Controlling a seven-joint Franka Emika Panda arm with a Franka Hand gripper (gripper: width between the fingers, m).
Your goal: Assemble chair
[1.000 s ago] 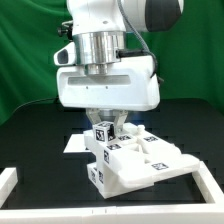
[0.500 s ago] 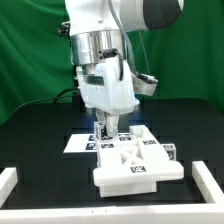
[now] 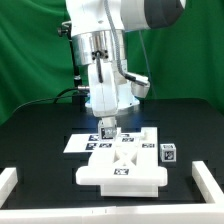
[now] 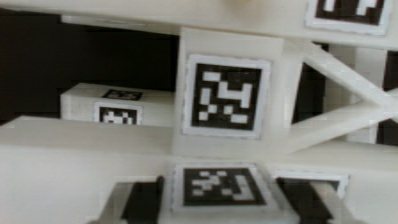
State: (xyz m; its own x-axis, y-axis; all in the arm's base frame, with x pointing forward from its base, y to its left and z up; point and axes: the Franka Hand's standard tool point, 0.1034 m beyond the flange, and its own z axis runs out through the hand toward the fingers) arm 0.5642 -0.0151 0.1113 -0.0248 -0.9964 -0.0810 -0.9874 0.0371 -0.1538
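The chair (image 3: 122, 166) is a white blocky structure with crossed ribs and a black-and-white tag on its front face. It lies flat on the black table. My gripper (image 3: 107, 131) stands over its rear edge and is shut on a tagged block of the chair (image 4: 217, 184). In the wrist view my dark fingers (image 4: 150, 200) sit on either side of that block. A tagged white post (image 4: 228, 90) of the chair rises just ahead. A loose small white cube with a tag (image 3: 168, 152) sits on the table at the exterior view's right and also shows in the wrist view (image 4: 111, 108).
The marker board (image 3: 80, 143) lies flat behind the chair, partly covered by it. White border rails stand at the exterior view's left (image 3: 8, 181) and right (image 3: 210, 180). A green curtain hangs behind the arm.
The chair has turned from an angled pose to square to the camera. The gripper has rotated with it, and the small cube on the right has come into view.
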